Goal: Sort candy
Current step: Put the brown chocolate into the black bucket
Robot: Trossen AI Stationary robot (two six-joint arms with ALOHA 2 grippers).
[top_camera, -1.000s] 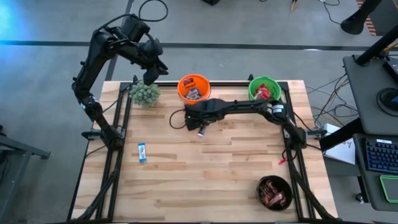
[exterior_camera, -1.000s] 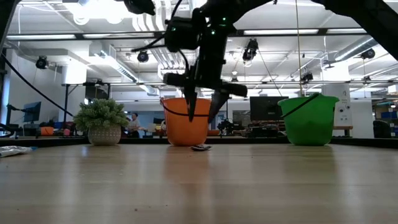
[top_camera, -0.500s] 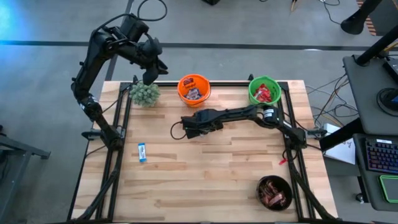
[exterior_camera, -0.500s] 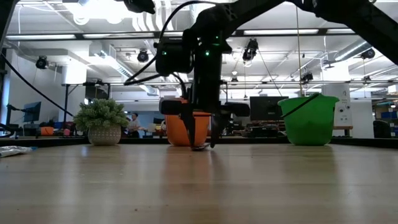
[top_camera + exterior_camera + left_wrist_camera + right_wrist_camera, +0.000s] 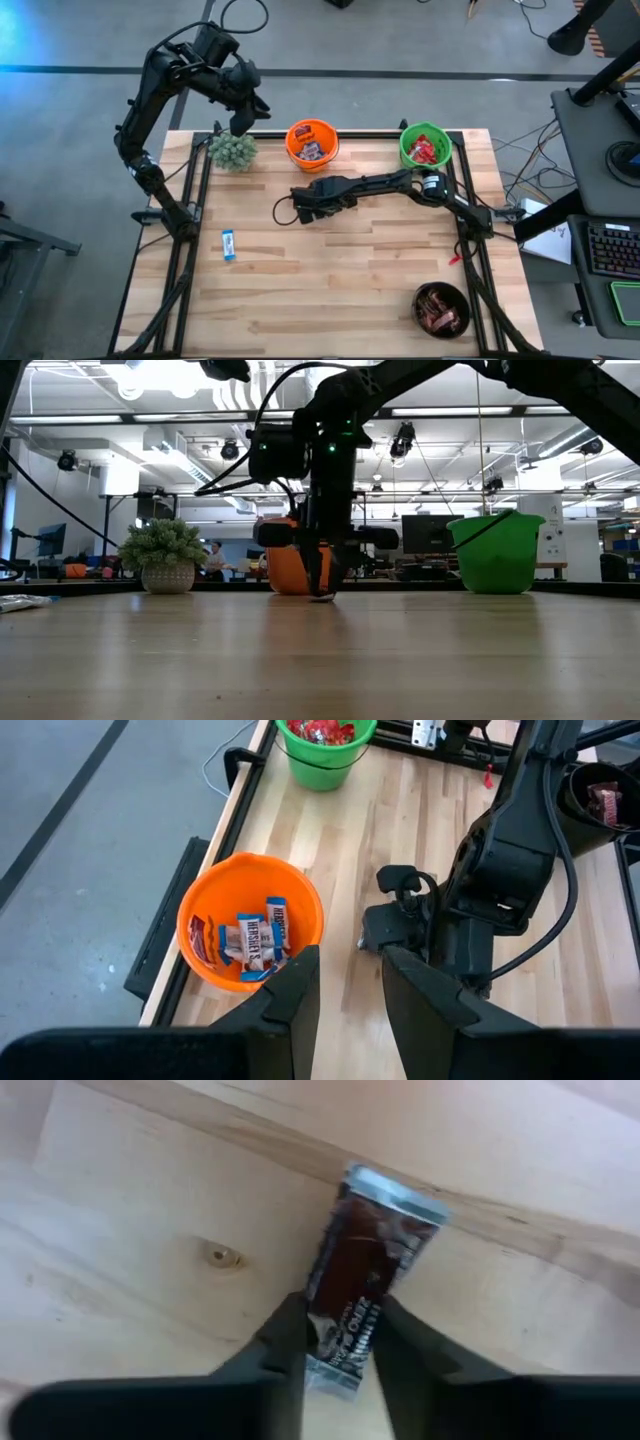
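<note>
A dark brown candy bar (image 5: 372,1265) lies flat on the wooden table (image 5: 330,280) in front of the orange bucket (image 5: 312,141). My right gripper (image 5: 340,1348) is down on it, shut on the bar; in the low view its fingertips (image 5: 322,590) reach the tabletop. A blue-and-white bar (image 5: 229,244) lies alone near the left edge. My left gripper (image 5: 243,125) hangs high over the far left corner above the green plant (image 5: 233,150), open and holding nothing (image 5: 350,990). My right gripper pinches the dark brown bar by its two long sides, near one end (image 5: 345,1335), between its two fingers. The fingers come from above, pointing steeply down, and lie across the bar. The bar lies flat on the table.
The orange bucket (image 5: 250,935) holds blue-and-white bars; a green bucket (image 5: 425,146) at the far right holds red packets. A dark bowl (image 5: 442,308) with candy stands at the near right corner. Black rails run along the table's left and right edges.
My right gripper has sunk to the tabletop, shifting slightly toward the table's near edge, and its wide-spread fingers have shut on the dark brown bar. The bar has stayed on the table.
</note>
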